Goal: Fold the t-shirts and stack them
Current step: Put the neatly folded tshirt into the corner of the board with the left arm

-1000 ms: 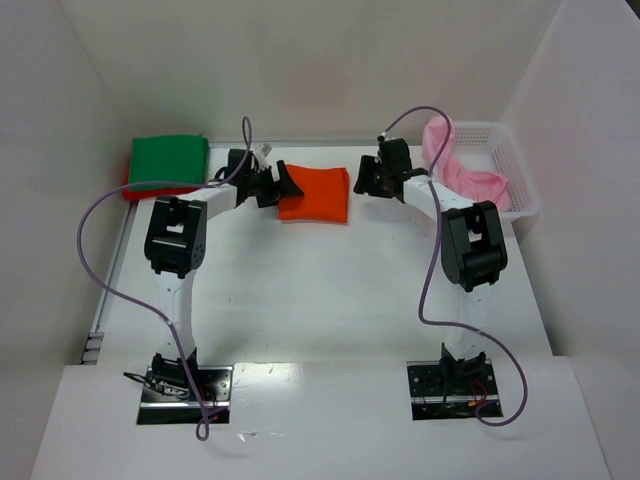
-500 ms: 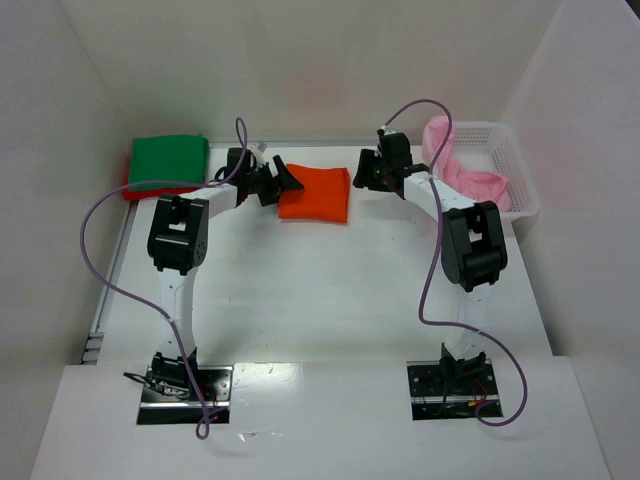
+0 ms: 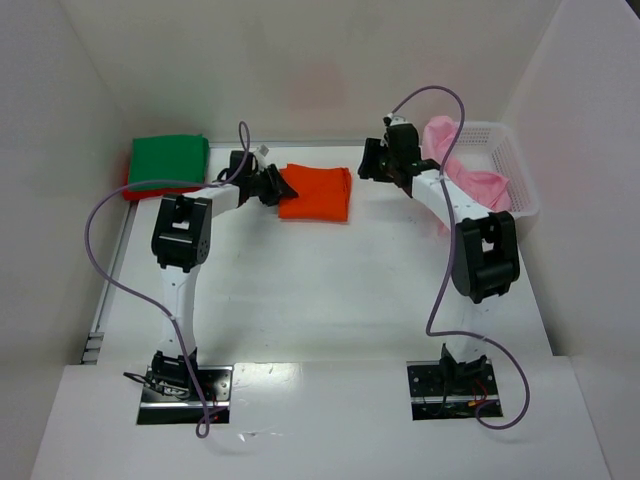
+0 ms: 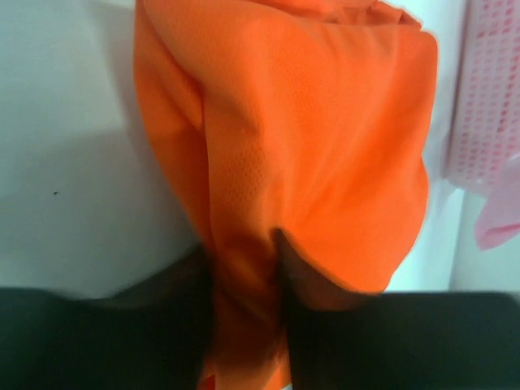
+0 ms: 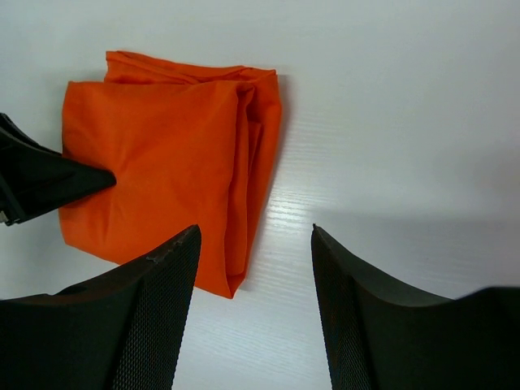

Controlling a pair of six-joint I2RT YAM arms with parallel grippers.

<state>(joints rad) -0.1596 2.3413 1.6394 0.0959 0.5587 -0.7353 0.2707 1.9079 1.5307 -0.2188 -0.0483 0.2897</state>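
A folded orange t-shirt [image 3: 318, 194] lies at the back middle of the table. My left gripper [image 3: 277, 185] is at its left edge, and in the left wrist view its two dark fingers pinch a fold of the orange t-shirt [image 4: 325, 162] at the left gripper [image 4: 244, 244]. My right gripper [image 3: 372, 165] hovers open just right of the shirt, nothing between its fingers. Below the right gripper [image 5: 256, 231] I see bare table beside the orange t-shirt [image 5: 162, 146]. A green t-shirt [image 3: 168, 160] lies folded on a red one [image 3: 135, 190] at the back left. A pale pink t-shirt [image 3: 470, 178] hangs out of the basket.
The white lattice basket [image 3: 510, 160] stands at the back right against the wall. White walls close in the table on the left, back and right. Purple cables loop from both arms over the table's sides.
My left gripper has closed from wide open onto the orange t-shirt's left edge. The right gripper has risen higher above the table.
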